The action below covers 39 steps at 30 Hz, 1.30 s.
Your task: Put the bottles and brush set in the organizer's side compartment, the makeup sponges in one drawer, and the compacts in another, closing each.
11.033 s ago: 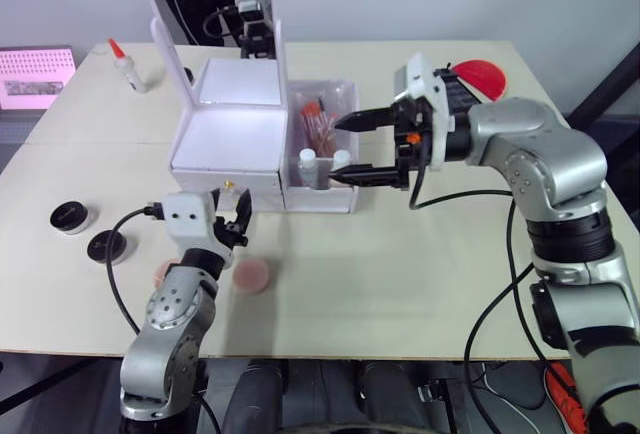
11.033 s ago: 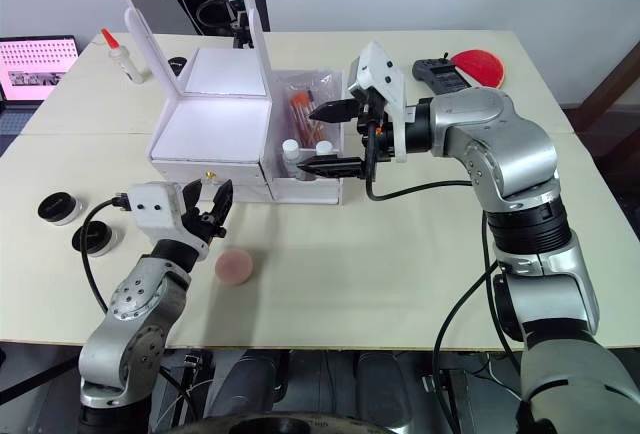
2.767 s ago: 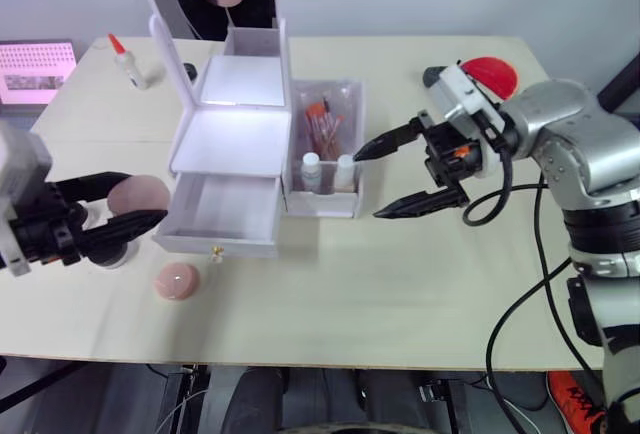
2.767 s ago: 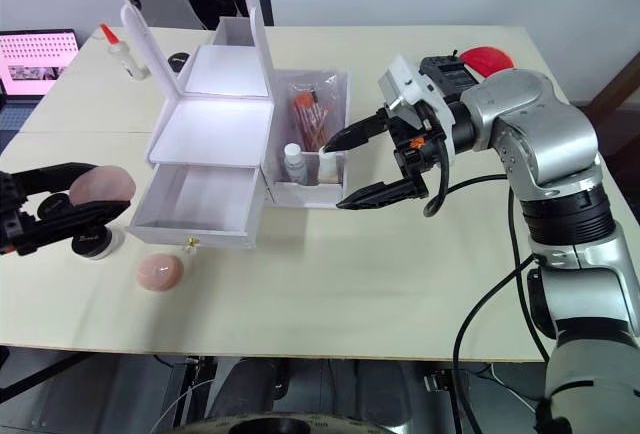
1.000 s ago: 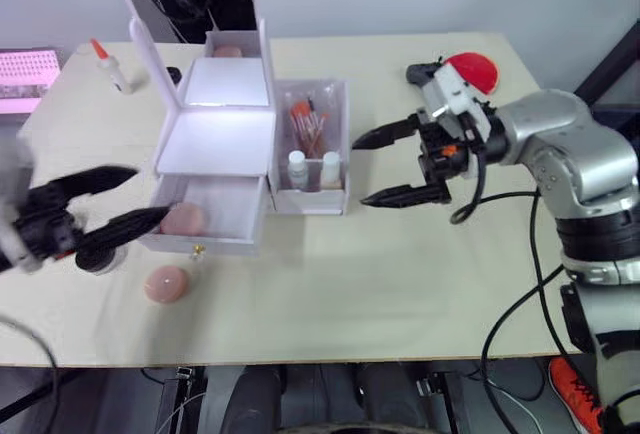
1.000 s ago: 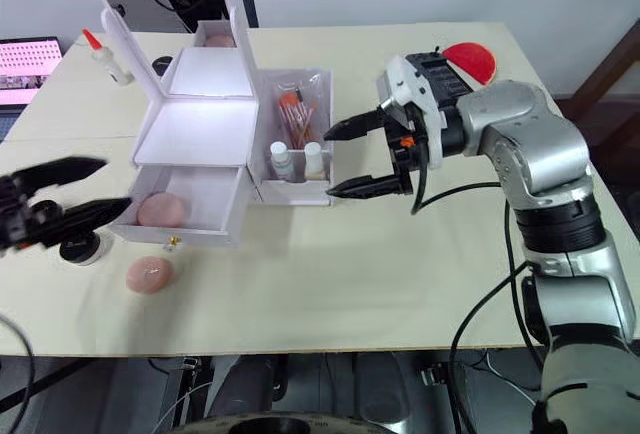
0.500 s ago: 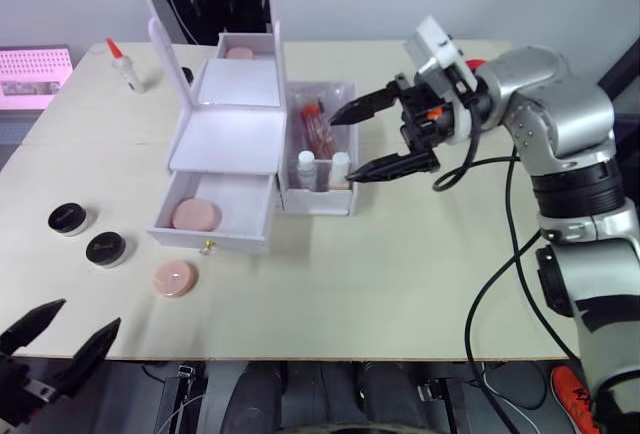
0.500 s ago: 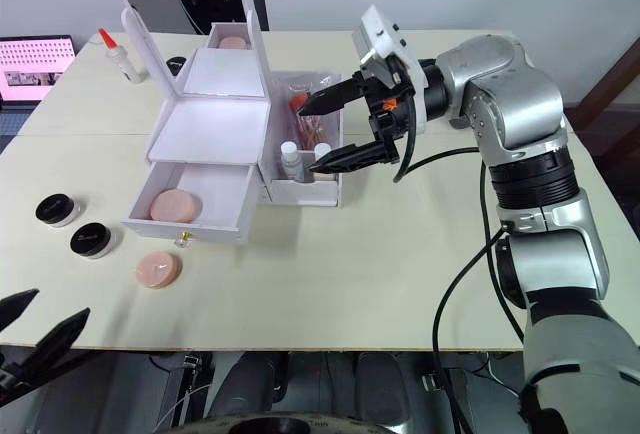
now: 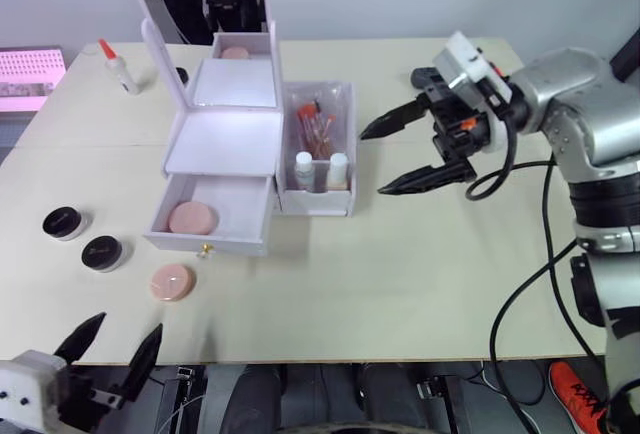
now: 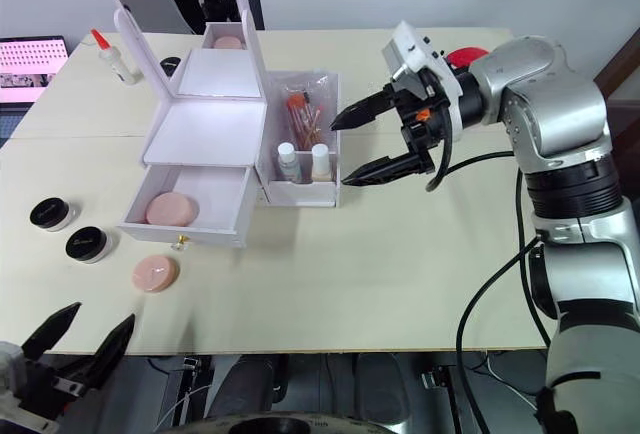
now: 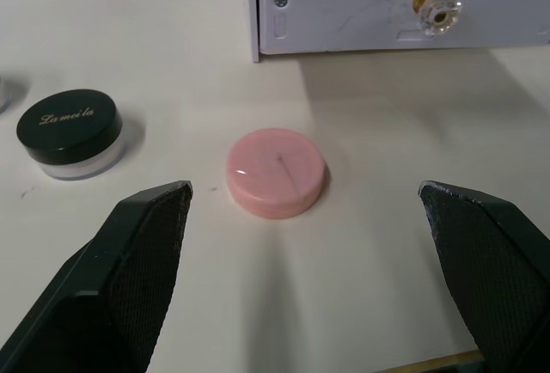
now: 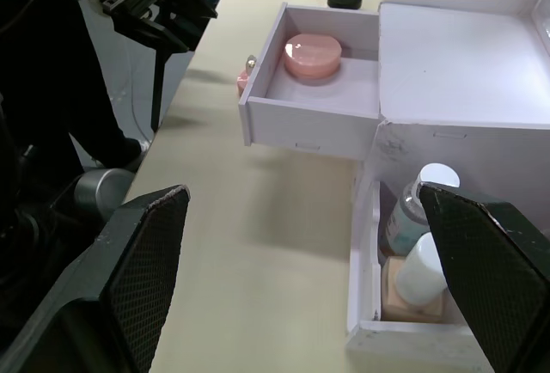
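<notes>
Head views: bottles [image 9: 320, 168] and brushes [image 9: 318, 126] sit in the side compartment at centre; one sponge [image 9: 188, 218] lies in the open drawer [image 9: 205, 244], another sponge [image 9: 171, 281] on the table lower left, beside two compacts [image 9: 82, 236]. Right gripper [image 9: 398, 157] open, empty. Left wrist view: left gripper [image 11: 305, 261] gapes before that sponge. Right wrist view: drawer upper centre. Sponges, compacts and closing remain.

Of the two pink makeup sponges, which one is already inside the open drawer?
The sponge in the left part of the open drawer. The other sponge lies on the table in front of the drawer, toward the left gripper.

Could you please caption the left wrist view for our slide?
Open left gripper faces a pink makeup sponge on the table, before the drawer's knob.
</notes>
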Available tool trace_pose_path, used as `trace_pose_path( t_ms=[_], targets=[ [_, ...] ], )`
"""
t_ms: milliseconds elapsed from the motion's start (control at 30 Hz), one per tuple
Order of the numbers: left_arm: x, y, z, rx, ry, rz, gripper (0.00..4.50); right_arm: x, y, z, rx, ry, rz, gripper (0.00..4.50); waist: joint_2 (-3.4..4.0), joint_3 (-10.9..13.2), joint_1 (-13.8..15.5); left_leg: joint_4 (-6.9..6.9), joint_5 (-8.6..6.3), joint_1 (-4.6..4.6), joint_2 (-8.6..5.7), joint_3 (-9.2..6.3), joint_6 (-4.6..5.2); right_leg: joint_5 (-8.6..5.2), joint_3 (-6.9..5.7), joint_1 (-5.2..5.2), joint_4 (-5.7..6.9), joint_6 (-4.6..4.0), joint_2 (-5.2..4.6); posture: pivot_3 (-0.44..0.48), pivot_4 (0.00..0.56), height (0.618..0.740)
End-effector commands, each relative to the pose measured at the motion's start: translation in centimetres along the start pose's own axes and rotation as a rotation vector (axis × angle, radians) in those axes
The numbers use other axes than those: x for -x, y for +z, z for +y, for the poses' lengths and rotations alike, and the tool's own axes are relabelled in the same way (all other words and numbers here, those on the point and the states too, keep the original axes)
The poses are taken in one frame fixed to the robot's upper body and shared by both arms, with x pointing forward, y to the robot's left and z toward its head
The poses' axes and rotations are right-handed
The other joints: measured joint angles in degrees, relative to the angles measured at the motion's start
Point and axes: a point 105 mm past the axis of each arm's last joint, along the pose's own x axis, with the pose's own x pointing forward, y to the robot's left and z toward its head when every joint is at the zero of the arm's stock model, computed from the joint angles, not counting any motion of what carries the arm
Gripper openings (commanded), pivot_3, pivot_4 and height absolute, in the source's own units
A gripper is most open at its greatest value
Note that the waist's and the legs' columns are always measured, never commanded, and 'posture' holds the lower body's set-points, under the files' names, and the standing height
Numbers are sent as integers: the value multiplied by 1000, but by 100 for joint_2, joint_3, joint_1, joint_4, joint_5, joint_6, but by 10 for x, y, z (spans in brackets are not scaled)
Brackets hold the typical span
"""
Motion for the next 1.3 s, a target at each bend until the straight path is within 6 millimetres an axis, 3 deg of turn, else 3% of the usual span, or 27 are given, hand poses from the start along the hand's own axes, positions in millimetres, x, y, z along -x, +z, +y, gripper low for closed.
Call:
trace_pose_path(
  t_ms=[33, 267, 400, 633, 933, 1300],
  targets=[
    [7, 0, -1, -30, -7, 16, 4446, 4, 9, 2, 43, -5, -6, 4500, -1, 0, -4, 0, -1, 0, 0, 0, -1, 0, 0, 0, -1, 0, 0, 0, 150, 740],
    [11, 0, 0, -44, 21, 6, 4446, -1, 2, -1, 44, 4, 7, 4500, -3, 2, 1, 1, -4, -5, 0, 1, -6, -1, 0, 1, -17, 2, 0, 0, 150, 740],
    [-6, -3, -10, -61, -13, -6, 4446, -6, 4, -1, 30, 23, -14, 4500, -3, 2, 6, 0, -4, -8, 0, 0, -5, 0, 0, 1, -17, 0, 0, 0, 150, 740],
    [-45, 2, -1, -76, 14, -47, 4446, -9, 7, 0, 38, 22, -24, 4500, -2, 2, 31, 0, -3, -8, 0, -5, -3, 3, -3, 1, -7, 1, 3, 0, 150, 740],
    [-69, -8, 9, 0, 37, -4, 4446, -8, 7, 3, 19, -5, -29, 4500, -2, 2, 28, 2, -2, 0, 0, -7, -3, 7, -3, 1, 10, 14, 6, 0, 150, 740],
    [-86, -17, -2, 51, 14, 77, 4446, -10, 9, 3, 17, -22, -40, 4500, -1, 1, 29, 3, -2, 9, 0, -11, -2, 6, -2, 3, 29, 16, 7, 0, 150, 740]
  ],
)
